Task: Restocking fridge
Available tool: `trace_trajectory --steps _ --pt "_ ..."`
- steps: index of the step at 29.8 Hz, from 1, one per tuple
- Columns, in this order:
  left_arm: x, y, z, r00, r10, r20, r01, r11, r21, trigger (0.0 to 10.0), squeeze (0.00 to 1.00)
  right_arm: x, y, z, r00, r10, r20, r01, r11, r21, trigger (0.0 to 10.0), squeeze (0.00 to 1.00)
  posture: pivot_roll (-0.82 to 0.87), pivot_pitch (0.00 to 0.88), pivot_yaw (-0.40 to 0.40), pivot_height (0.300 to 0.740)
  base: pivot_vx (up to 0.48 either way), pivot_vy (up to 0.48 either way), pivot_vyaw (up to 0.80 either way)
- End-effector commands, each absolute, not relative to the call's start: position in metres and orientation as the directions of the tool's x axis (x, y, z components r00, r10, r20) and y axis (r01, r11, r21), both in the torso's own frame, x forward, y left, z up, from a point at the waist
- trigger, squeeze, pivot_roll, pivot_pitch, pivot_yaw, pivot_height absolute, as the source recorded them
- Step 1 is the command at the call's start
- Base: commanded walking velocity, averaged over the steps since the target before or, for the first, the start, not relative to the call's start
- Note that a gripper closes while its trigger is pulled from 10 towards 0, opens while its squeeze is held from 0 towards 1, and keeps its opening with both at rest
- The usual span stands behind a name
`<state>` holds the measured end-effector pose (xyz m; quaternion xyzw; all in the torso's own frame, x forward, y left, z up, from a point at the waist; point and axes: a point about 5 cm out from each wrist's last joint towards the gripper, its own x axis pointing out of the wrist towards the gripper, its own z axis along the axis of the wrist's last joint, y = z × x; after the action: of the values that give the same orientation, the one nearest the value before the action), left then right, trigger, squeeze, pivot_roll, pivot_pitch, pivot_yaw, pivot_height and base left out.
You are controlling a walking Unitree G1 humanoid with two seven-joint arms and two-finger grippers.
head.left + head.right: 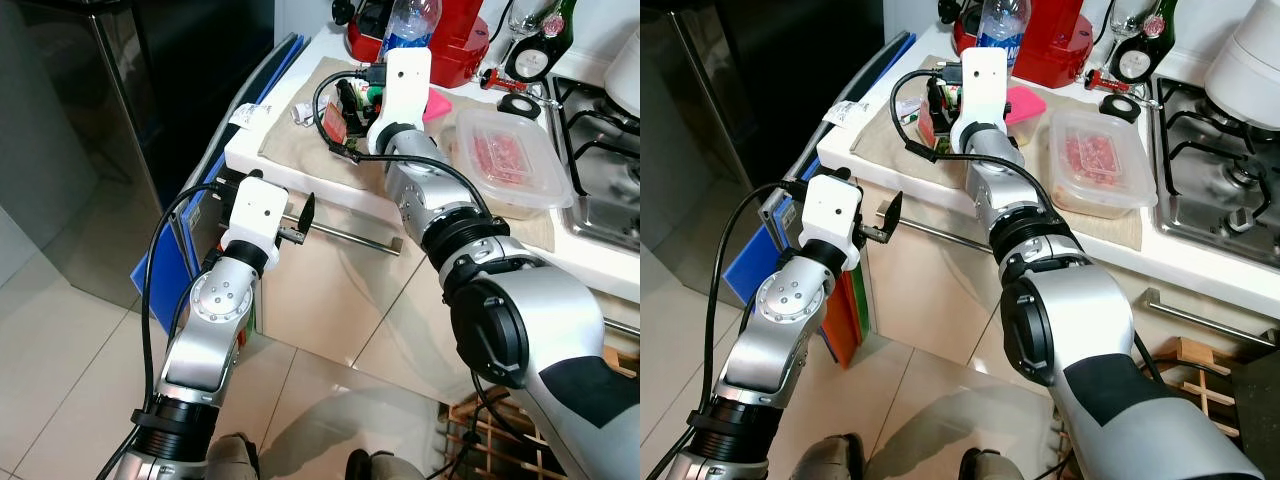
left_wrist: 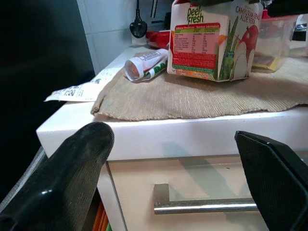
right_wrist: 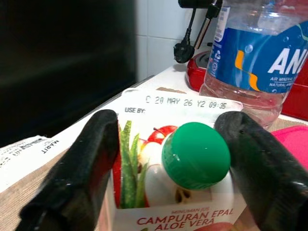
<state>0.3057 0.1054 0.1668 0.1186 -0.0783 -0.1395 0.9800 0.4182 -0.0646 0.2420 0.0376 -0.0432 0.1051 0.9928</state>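
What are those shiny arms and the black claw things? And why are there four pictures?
It's a robot helper with two silver arms. The two big pictures come from cameras in its head, looking down. The other two come from a small camera on each wrist.

The black claws are its grippers. The right gripper reaches over the counter, with one finger on each side of a juice carton with a green cap; I can't tell if it is squeezing yet. The left gripper waits open, lower down, by the drawer handle.

On the woven mat there's also a water bottle and a clear box of meat.
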Motion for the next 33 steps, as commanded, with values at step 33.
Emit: trace_trajectory --steps 33 --pt "0.306 0.091 0.165 0.934 -0.343 0.094 0.31 0.914 0.261 10.0 0.0 0.412 -0.058 0.21 0.945 0.328 -0.022 -0.311 0.915 0.257 0.0 0.0 0.16 0.144 -0.09 0.74 0.0 0.0 0.0"
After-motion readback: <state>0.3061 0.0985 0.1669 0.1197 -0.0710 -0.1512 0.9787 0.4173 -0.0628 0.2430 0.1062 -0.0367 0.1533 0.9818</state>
